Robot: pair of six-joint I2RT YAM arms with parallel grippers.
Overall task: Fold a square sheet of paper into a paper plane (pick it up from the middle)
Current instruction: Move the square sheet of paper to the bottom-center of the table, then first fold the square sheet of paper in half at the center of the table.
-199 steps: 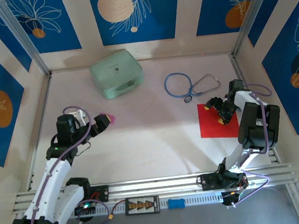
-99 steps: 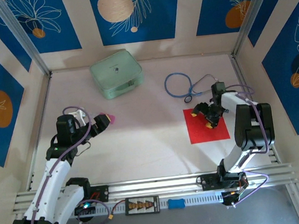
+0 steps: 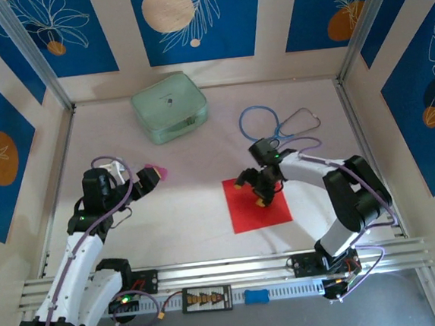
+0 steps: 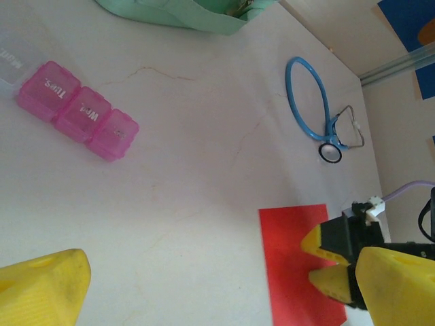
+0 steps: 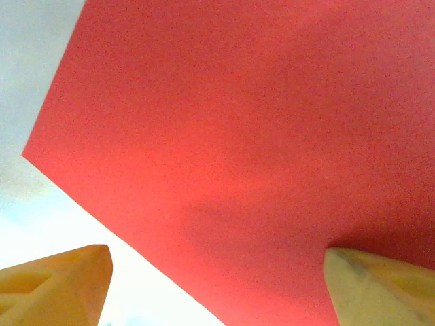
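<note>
The square sheet of paper (image 3: pixel 259 203), bright red, lies flat and uncreased on the table right of centre. My right gripper (image 3: pixel 250 192) stands open, tips down on the sheet's upper left part. In the right wrist view the sheet (image 5: pixel 238 136) spreads under the gripper (image 5: pixel 217 285); one fingertip (image 5: pixel 380 285) rests on the red, the other hangs over bare table. My left gripper (image 3: pixel 146 177) is open at the left, holding nothing. Its wrist view shows the sheet (image 4: pixel 292 272) and the right gripper (image 4: pixel 326 261) ahead of the left gripper (image 4: pixel 221 292).
A pink pill box (image 3: pixel 159 170) (image 4: pixel 78 112) lies just by the left gripper. The pale green case (image 3: pixel 169 107) sits at the back. A blue stethoscope (image 3: pixel 275 123) (image 4: pixel 316 112) lies behind the sheet. Side walls and a front rail (image 3: pixel 227 269) bound the table.
The right gripper has swept left from the right wall toward the centre, and the red sheet has slid left with it. The left arm has not moved.
</note>
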